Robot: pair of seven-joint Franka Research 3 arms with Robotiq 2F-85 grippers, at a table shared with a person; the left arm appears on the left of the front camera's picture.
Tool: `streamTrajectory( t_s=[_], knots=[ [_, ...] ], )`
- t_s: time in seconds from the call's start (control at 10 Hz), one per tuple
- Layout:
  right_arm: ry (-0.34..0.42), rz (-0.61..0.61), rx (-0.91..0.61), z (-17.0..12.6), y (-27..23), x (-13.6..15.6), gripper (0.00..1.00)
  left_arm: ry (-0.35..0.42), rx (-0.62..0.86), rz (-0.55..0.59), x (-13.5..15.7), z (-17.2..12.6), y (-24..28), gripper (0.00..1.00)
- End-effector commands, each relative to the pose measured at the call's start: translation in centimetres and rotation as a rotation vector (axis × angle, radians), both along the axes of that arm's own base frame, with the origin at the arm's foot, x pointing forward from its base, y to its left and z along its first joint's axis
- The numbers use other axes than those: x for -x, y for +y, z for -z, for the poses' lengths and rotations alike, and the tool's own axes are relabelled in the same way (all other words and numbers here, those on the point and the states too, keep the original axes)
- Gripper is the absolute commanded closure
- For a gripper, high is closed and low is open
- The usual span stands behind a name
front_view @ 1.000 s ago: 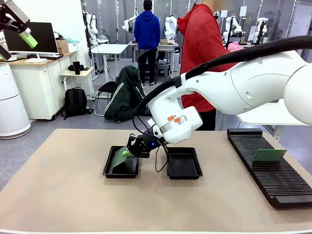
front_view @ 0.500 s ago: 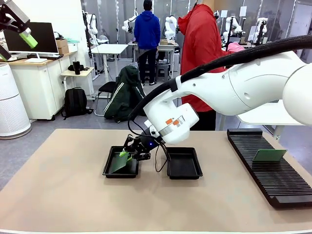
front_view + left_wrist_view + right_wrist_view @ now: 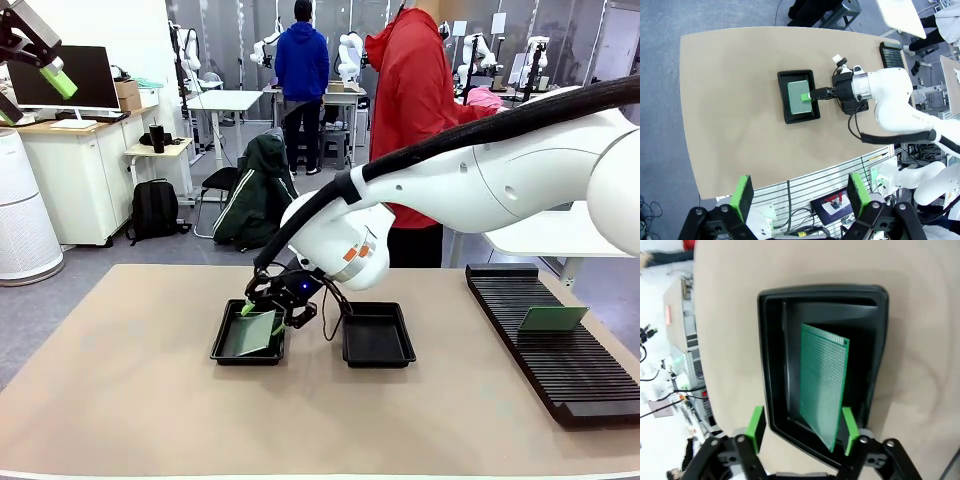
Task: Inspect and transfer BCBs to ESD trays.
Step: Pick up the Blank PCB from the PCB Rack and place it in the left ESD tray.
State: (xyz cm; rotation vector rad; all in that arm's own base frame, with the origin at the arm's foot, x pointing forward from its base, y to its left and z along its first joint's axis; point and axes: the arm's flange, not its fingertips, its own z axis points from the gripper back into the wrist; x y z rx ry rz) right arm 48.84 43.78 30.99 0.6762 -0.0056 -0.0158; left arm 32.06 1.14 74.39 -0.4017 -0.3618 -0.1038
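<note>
A green BCB [image 3: 250, 334] lies in the left ESD tray [image 3: 222, 352], slightly tilted, one edge resting against the tray wall. My right gripper [image 3: 263, 314] hovers just over it, open. In the right wrist view the board [image 3: 824, 382] sits loose inside the tray [image 3: 771, 365], its near corner close to one of the spread fingers [image 3: 848, 426]. The second ESD tray [image 3: 378, 357] stands to the right with its floor bare. Another BCB [image 3: 552, 318] stands in the slotted rack [image 3: 560, 375]. My left gripper [image 3: 32, 95] is raised high at the far left, open [image 3: 800, 195] and holding nothing.
A person in a red jacket [image 3: 415, 90] stands at the far side of the table. The right arm's white body [image 3: 480, 185] spans the space above the table's right half. The tan tabletop [image 3: 130, 400] is bare in front and to the left.
My right gripper lowered the board from a steep tilt into the left tray, then spread its fingers and let it go. The left arm has not moved.
</note>
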Motion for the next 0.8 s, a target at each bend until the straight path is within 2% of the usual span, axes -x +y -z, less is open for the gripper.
streamTrajectory(
  t_s=[0.0,0.5,0.7],
  knots=[
    [0.012,-0.048,0.117,-3.0,1.7,-0.6,0.0,0.006,-0.004,-0.003,0.0,0.1,0.2,0.0],
    [0.024,-0.144,0.327,-10.5,2.0,0.9,0.0,0.006,-0.004,-0.003,0.0,0.1,0.2,0.0],
    [0.029,-0.139,0.413,-13.2,1.9,1.3,0.0,0.006,-0.004,-0.003,0.0,0.1,0.2,0.0]
  ],
)
